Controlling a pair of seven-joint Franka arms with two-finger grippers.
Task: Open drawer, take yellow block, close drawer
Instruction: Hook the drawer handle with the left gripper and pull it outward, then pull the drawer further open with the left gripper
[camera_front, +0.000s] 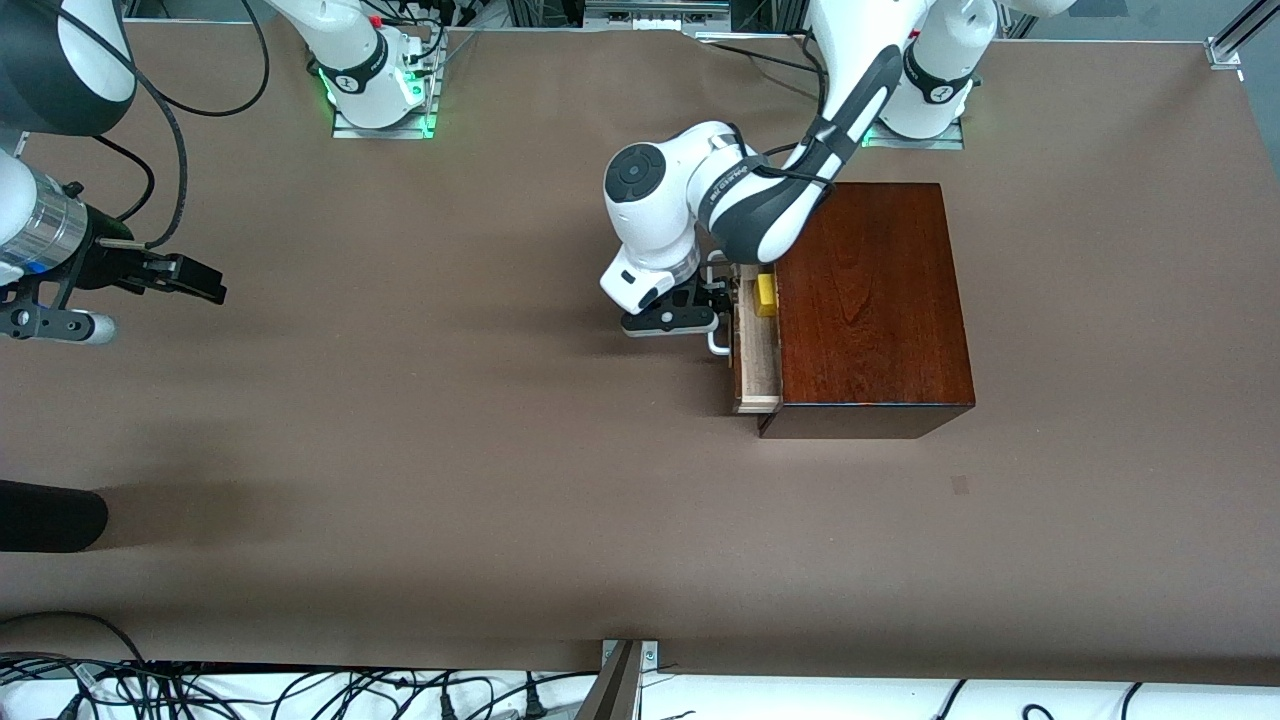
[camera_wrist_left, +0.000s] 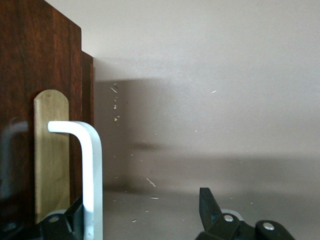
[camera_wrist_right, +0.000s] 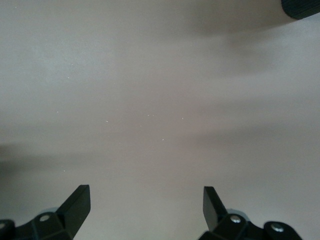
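On the left arm's side stands the dark box (camera_front: 872, 305), its drawer (camera_front: 755, 350) pulled partly out toward the right arm's end of the surface (camera_front: 450, 450). Inside the drawer lies the yellow block (camera_front: 766, 295). At the white handle (camera_front: 717, 343) sits the left gripper (camera_front: 712, 298), jaws wide around the bar without clamping it. Waiting above bare surface, the right gripper (camera_front: 195, 278) has its jaws wide.
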